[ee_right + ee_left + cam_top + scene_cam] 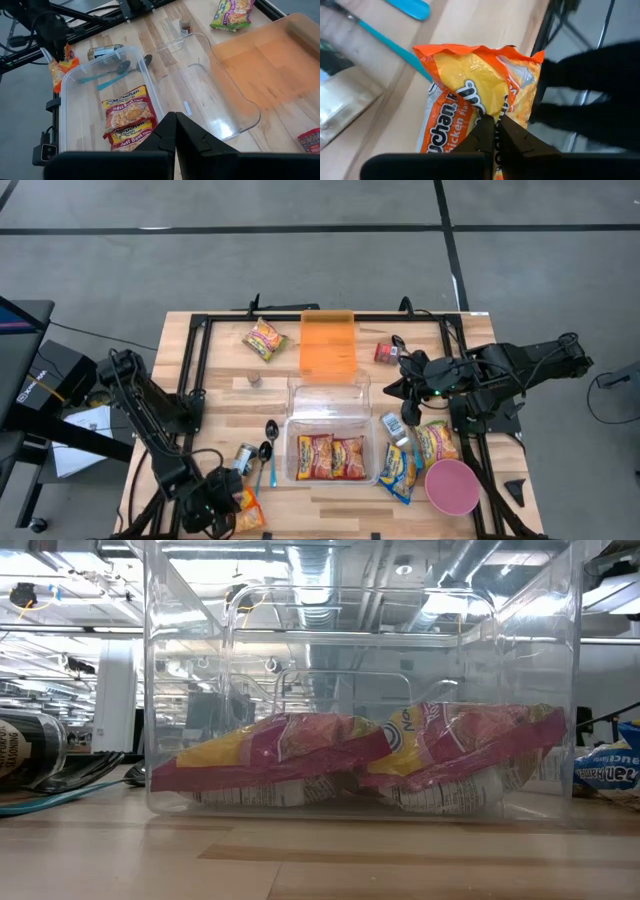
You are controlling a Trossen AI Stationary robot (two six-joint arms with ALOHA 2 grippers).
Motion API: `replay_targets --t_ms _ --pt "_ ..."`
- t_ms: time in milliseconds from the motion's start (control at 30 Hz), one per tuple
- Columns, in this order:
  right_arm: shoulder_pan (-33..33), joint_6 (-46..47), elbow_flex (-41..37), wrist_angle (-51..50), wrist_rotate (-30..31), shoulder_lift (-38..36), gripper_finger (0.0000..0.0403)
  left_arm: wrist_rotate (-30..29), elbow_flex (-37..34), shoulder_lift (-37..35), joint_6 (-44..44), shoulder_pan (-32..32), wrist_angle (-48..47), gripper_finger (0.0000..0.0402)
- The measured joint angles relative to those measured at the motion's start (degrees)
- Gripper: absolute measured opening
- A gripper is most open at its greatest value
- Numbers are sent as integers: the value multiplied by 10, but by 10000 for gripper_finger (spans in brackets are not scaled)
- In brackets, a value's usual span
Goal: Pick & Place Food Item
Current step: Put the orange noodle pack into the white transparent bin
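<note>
Left tool (493,125): clenched on the orange noodle packet (470,105), at the bench's (330,500) near-left corner, arm stretched low along the left frame rail. Right tool (175,127): closed, holding nothing, its arm reaching in over the table's right side. Bin contents: two red noodle packets (331,456).

Orange-and-yellow noodle packet (475,100), white lettering. Two red-and-yellow packets (330,456) in clear bin (290,442). Orange translucent lid (328,345). Pink bowl (451,485). Teal-handled spoon (272,465); black spoon (262,455). Green-and-yellow packet (265,339). Blue-and-yellow packet (400,470). Red can (387,353). Pale wood table (220,360), black frame (196,360). Dark arms.
</note>
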Motion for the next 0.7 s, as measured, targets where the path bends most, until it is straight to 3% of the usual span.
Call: replay_targets --t_ms 300,700 --pt "3 0 0 0 0 0 0 -13 0 -33 -165 14 -1 1" --pt "2 0 0 -3 0 0 0 -186 0 -69 -315 -17 -47 0"
